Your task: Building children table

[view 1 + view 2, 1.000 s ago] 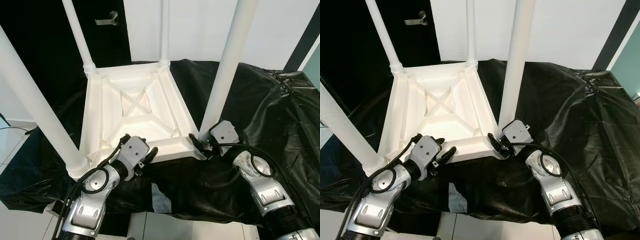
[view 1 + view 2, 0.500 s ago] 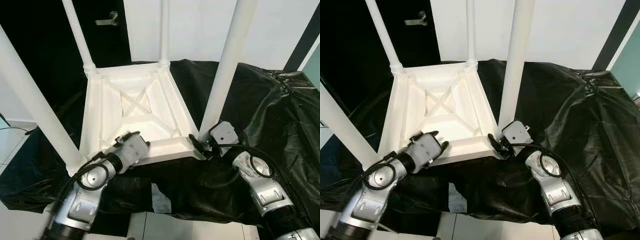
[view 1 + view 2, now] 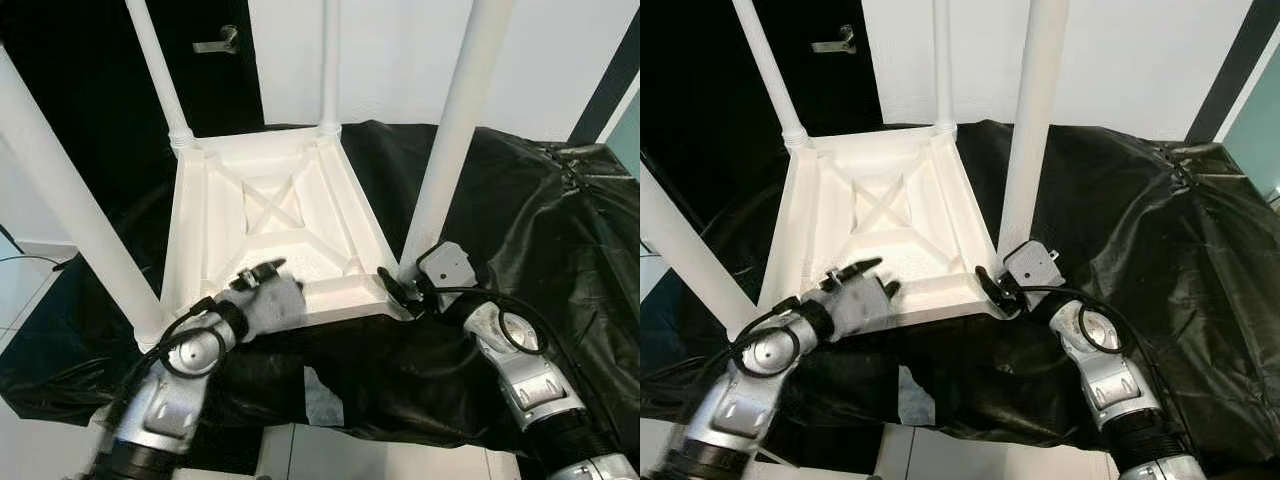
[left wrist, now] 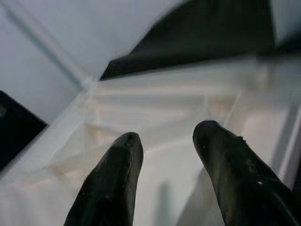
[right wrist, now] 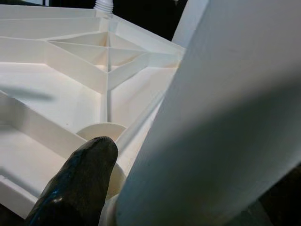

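The white children's table [image 3: 270,215] lies upside down on a black plastic sheet [image 3: 520,220], its four white legs pointing up. My left gripper [image 3: 260,274] hovers over the table's near edge, just inside the rim. Its fingers [image 4: 117,169] stand open with nothing between them. My right gripper [image 3: 398,288] is at the near right corner, closed around the base of the near right leg [image 3: 455,130]. In the right wrist view one black finger [image 5: 84,165] presses beside that leg [image 5: 221,108]; the other finger is hidden behind it.
The near left leg [image 3: 70,200] rises close beside my left arm. The far left leg stands before a dark door with a handle [image 3: 218,40], the far right leg before a white wall. The sheet hangs over the near edge above white floor [image 3: 330,455]. A cable [image 3: 20,255] lies at far left.
My left gripper has risen a little over the table's near rim and turned its fingers forward. The right arm and the table have stayed put.
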`<state>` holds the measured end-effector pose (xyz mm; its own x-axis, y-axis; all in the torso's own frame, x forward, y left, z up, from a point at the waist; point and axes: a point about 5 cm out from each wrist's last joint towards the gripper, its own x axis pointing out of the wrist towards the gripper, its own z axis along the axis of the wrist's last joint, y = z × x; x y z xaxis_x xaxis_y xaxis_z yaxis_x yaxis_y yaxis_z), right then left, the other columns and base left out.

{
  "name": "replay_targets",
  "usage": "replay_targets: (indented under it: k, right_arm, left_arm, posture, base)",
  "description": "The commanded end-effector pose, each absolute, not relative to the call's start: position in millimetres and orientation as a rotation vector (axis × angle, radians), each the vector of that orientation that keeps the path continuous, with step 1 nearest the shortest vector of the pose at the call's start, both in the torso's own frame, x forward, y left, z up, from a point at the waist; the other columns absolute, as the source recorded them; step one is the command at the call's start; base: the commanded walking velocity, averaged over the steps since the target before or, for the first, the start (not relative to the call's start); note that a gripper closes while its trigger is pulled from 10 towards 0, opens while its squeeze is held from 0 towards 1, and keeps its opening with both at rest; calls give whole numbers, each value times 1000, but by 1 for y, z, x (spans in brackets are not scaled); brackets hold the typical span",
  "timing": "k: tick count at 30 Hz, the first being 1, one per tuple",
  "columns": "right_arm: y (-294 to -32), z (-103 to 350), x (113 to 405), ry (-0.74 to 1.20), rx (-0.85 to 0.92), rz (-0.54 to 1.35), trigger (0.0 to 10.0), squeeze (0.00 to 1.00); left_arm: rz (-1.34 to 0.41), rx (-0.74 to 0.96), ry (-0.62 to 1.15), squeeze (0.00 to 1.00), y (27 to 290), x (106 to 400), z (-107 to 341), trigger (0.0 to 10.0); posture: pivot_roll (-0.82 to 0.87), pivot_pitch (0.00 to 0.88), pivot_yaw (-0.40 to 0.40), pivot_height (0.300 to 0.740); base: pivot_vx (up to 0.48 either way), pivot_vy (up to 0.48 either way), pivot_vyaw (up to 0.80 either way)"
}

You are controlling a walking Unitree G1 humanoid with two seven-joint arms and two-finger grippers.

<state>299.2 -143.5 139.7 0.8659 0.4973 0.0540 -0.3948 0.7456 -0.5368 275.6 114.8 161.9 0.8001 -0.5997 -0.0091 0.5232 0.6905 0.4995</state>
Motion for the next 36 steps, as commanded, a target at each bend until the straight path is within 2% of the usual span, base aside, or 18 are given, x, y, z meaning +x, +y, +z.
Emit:
replay_targets:
  k: [1,4,11,15,16,17,18,19,27,35,36]
  right_arm:
    - [-143,139,301,-201,-543,511,10000,0]
    - [-141,139,302,-199,-522,563,10000,0]
    - [-136,134,305,-133,-381,712,10000,0]
    - [-135,132,307,-115,-360,754,10000,0]
    - [-135,132,308,-117,-358,763,8392,0]
    - [-135,133,308,-119,-357,767,8392,0]
    - [-135,133,309,-119,-357,772,1137,0]
    - [-137,132,309,-114,-345,771,0,0]
    - [-144,130,309,-93,-262,720,0,0]
    - [-151,120,308,-54,-235,461,0,0]
    - [-150,117,307,-44,-210,383,0,0]
  left_arm:
    - [-518,370,-174,0,123,276,165,10000]
    - [-669,181,-157,0,112,267,167,10000]
    - [-896,133,-74,0,103,252,155,10000]
    - [-947,114,-45,0,102,248,152,10000]
    - [-966,90,-33,0,103,247,152,10000]
    - [-978,74,-24,0,103,246,152,10000]
    - [-993,60,-17,0,103,245,153,10000]
    - [-998,59,-16,0,103,244,153,10000]
    - [-973,57,-22,0,103,246,155,10000]
    - [-953,59,-24,0,102,247,156,10000]
    - [-951,60,-23,0,102,247,156,10000]
  posture:
    - [66,0,-5,740]
    - [62,0,-6,740]
    - [55,0,-6,740]
    - [56,0,-9,740]
    - [59,0,-13,740]
    - [60,0,-14,740]
    - [60,0,-16,740]
    - [61,0,-17,740]
    - [62,0,-23,740]
    - [55,0,-20,740]
    - [53,0,-19,740]
  base:
    - [0,0,0]
    - [0,0,0]
    - [0,0,0]
    - [0,0,0]
    - [0,0,0]
    - [0,0,0]
    - [0,0,0]
    - [0,0,0]
    - [0,0,0]
    - [0,0,0]
    - [0,0,0]
